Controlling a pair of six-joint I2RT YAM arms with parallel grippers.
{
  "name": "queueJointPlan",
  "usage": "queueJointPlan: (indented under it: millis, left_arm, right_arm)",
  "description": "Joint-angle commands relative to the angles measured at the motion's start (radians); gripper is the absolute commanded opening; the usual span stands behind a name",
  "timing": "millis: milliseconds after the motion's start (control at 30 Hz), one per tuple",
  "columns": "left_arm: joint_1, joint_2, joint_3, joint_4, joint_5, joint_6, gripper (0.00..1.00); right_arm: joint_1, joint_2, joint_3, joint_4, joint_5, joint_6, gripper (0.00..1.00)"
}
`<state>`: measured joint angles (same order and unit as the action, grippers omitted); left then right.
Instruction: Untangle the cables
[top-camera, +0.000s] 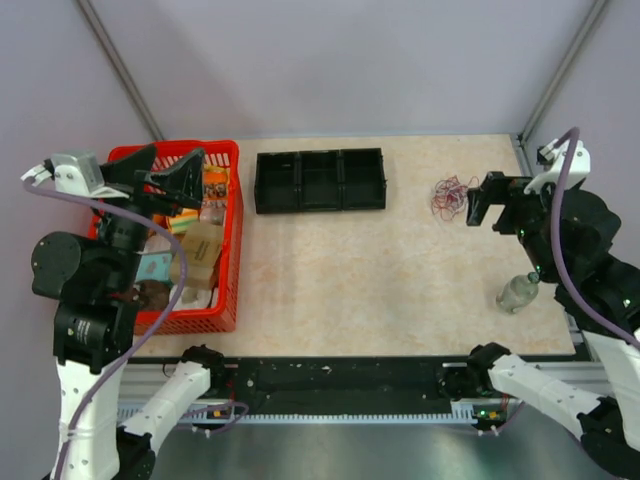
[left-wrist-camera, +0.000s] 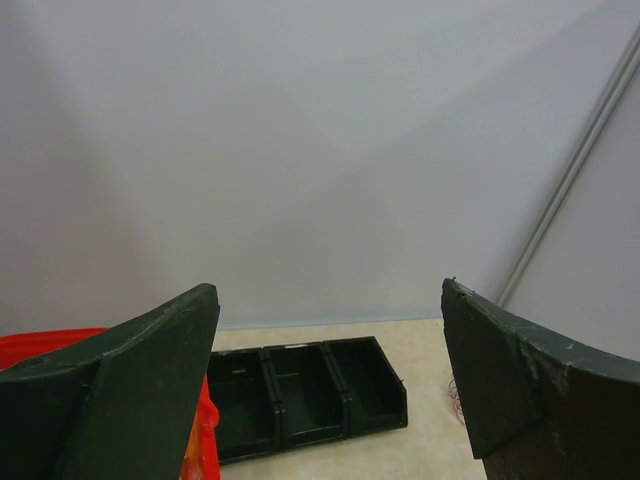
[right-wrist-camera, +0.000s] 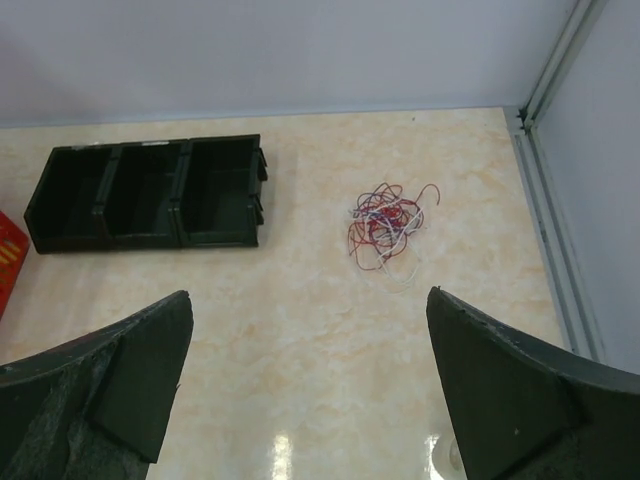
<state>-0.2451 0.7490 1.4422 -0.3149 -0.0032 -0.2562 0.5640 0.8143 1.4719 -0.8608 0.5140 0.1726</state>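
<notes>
I see the cables (right-wrist-camera: 385, 228) lying as one small loose knot of red, white and dark strands on the bare table (top-camera: 380, 270), toward its far right corner, well apart from the black three-compartment tray (top-camera: 320, 180) and touched by nothing. My right gripper (top-camera: 478, 203) is held high over the table, well short of the knot, with its jaws spread wide and nothing between them. I judge that spread suits a first grab, since the strands are thin and sprawl outward. Its wrist camera shows the tangle ahead in the gap between the two fingers, so I can choose a strand. My left gripper (top-camera: 165, 168) hangs raised over the red basket (top-camera: 228, 235) of odds and ends at the left edge, equally wide and empty. There it is out of the right arm's way, though far from the work. A clear bottle (top-camera: 518, 292) sits near the right arm, so I would mind it when swinging. As I read it, untangling has not begun. One gripper must pin the knot while the other draws a strand free, so the left arm needs to come across.
</notes>
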Motion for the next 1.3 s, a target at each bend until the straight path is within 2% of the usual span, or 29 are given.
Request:
queueJointPlan:
  millis: [0,100,233,367,600,867,1067,1200,1267]
  left_arm:
    - [-0.003,0.039,-0.049,0.054,0.052,0.015,0.94]
    - [-0.011,0.046,-0.117,0.086,0.046,0.018,0.91]
    - [-0.017,0.026,-0.233,0.154,0.039,0.005,0.92]
    - [-0.017,0.067,-0.315,0.181,0.078,-0.005,0.91]
    - [-0.042,0.099,-0.385,0.188,0.172,-0.006,0.88]
    - [-0.121,0.021,-0.414,0.201,0.129,0.069,0.90]
    - [-0.146,0.000,-0.421,0.212,0.155,0.071,0.89]
    - [-0.151,-0.016,-0.428,0.214,0.158,0.068,0.89]
    - [-0.155,-0.019,-0.430,0.218,0.167,0.063,0.89]
  right_arm:
    - [-0.010,0.101,0.034,-0.006,-0.098,0.057,0.99]
    - [-0.010,0.166,0.039,0.026,-0.225,0.080,0.99]
    - [-0.025,0.255,-0.008,0.097,-0.204,0.136,0.99]
    - [-0.137,0.365,-0.059,0.170,-0.324,0.206,0.99]
    - [-0.360,0.580,-0.114,0.252,-0.364,0.376,0.99]
    - [-0.443,0.894,-0.035,0.256,-0.169,0.481,0.99]
    - [-0.478,1.054,0.057,0.279,-0.097,0.424,0.98]
    - [-0.504,1.100,0.073,0.348,-0.127,0.374,0.98]
    - [-0.513,1.132,0.083,0.403,-0.195,0.314,0.96]
